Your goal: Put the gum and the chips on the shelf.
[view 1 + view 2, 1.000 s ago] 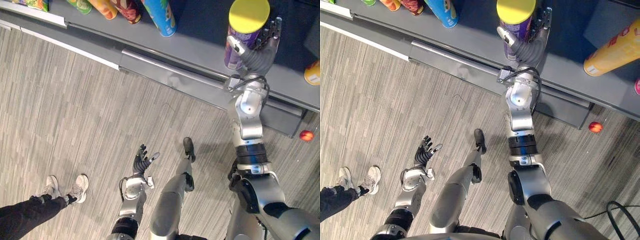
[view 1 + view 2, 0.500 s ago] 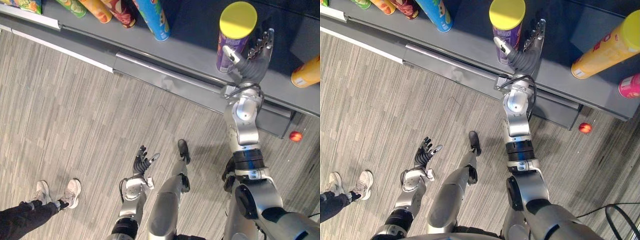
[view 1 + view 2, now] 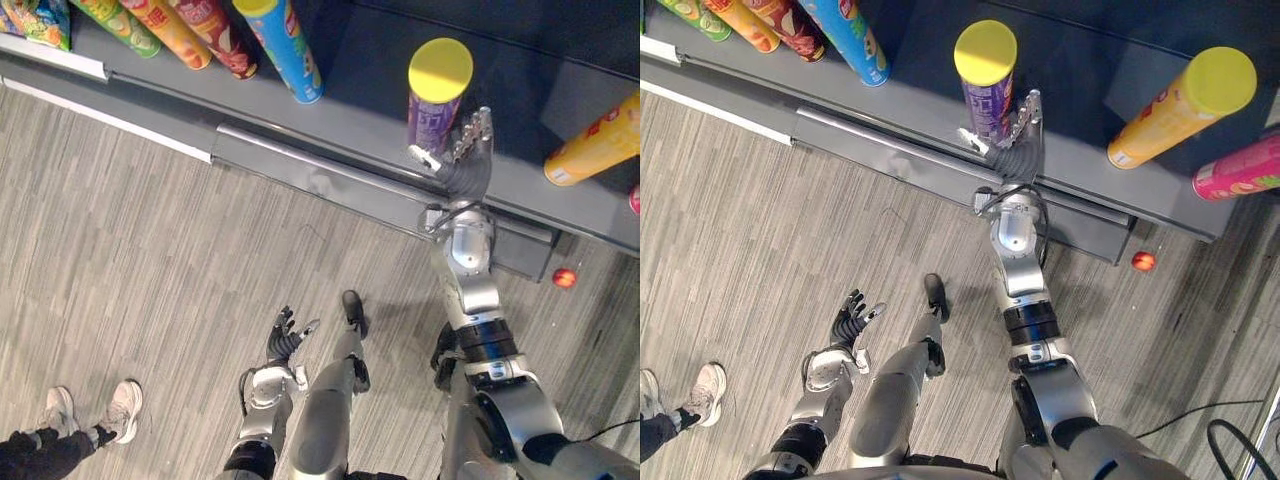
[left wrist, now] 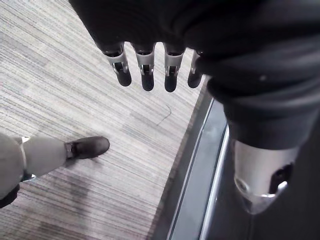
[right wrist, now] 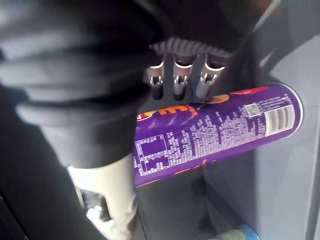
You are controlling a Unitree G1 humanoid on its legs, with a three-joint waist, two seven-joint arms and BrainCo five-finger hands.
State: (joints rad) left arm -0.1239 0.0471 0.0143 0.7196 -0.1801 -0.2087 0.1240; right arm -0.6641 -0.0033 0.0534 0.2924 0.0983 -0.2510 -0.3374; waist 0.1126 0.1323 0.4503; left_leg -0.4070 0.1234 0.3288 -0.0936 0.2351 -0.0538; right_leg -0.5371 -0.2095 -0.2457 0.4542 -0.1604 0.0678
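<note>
- Left eye view: The can of chips stands upright on the shelf, yellow lid up. A second ago the right hand was already open beside it, with the thumb in front and the fingers to its right. The fingers are still straight and spread, and they rise just to the right of the can. The thumb points toward its foot. We read this as a release: the can stands unaided, so the chips part of the task looks done. The left hand hangs low over the floor, well apart from the shelf, with its fingers relaxed and nothing in them.
- Right eye view: We see the same arrangement. The can stands between the blue can to its left and the orange can to its right, clear of both. The right hand is just beside it. We cannot tell whether a fingertip brushes its wall.
- Left wrist view: The left hand's fingers are straight and slightly apart above the floor. They hold nothing.
- Right wrist view: The can's purple wall lies just past the right hand's fingertips. No finger curls round it, and the thumb is held apart from it. We judge that the hand is free to draw away without tipping the can.
</note>
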